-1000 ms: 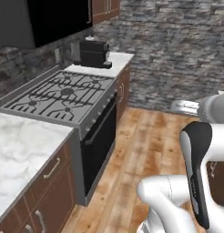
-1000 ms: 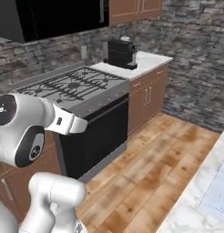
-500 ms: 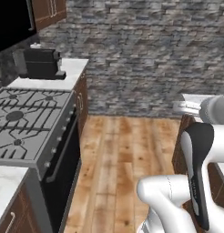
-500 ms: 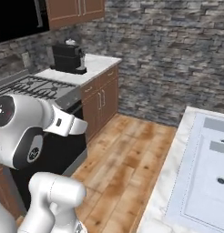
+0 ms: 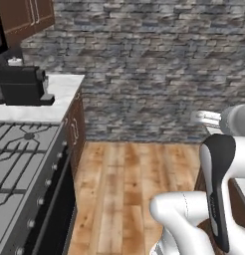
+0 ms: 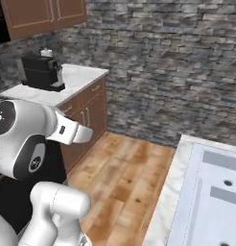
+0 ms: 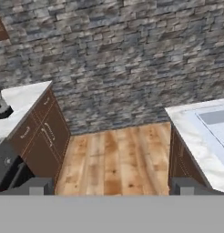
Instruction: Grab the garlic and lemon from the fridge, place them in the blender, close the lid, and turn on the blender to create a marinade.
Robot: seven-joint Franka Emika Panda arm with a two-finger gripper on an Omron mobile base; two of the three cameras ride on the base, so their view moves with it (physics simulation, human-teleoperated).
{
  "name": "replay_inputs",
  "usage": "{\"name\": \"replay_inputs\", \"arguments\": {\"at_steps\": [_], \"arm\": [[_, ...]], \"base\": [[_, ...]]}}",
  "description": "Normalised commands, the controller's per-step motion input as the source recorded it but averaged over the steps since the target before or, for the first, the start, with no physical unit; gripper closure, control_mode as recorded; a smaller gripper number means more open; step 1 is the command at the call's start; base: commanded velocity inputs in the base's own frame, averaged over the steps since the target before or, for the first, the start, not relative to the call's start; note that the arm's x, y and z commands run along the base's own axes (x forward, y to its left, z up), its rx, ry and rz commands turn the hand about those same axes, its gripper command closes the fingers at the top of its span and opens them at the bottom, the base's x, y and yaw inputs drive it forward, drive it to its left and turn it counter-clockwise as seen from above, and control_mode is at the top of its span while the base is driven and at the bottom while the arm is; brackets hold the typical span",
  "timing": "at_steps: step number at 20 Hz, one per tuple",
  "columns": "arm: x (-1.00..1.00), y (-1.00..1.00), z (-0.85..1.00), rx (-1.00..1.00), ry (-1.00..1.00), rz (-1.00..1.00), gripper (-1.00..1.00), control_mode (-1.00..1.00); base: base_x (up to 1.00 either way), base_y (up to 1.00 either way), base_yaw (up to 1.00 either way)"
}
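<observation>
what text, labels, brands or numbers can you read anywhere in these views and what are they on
None: no readable text in any view.
The black coffee machine on the marble counter carries no legible label.
The stove knobs show no markings that can be read.
The stone wall, cabinets and sink are plain.

Both base views look forward and down from behind the arm (image 5: 214, 199) at a stone wall (image 5: 144, 69) at 12 o'clock. The left shows a stove (image 5: 20, 164) at 9, the right a sink (image 6: 211, 192) at 4. The hand view faces the same wall, floor (image 7: 114, 154) at 6.
</observation>
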Motion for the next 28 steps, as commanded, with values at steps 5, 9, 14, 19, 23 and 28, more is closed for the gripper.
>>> {"name": "replay_inputs", "arguments": {"at_steps": [5, 9, 14, 19, 23, 28], "arm": [[0.0, 0.0, 0.0, 0.0, 0.0, 0.0, -1.0, 1.0], [0.0, 0.0, 0.0, 0.0, 0.0, 0.0, -1.0, 1.0], [0.0, 0.0, 0.0, 0.0, 0.0, 0.0, -1.0, 1.0], [0.0, 0.0, 0.0, 0.0, 0.0, 0.0, -1.0, 1.0], [0.0, 0.0, 0.0, 0.0, 0.0, 0.0, -1.0, 1.0], [0.0, 0.0, 0.0, 0.0, 0.0, 0.0, -1.0, 1.0]], "base": [[1.0, -0.18, -0.14], [1.0, -0.2, -0.2], [1.0, -0.29, -0.27], [1.0, -0.27, -0.4], [0.99, -0.19, -0.46], [0.87, -0.17, -0.53]]}}
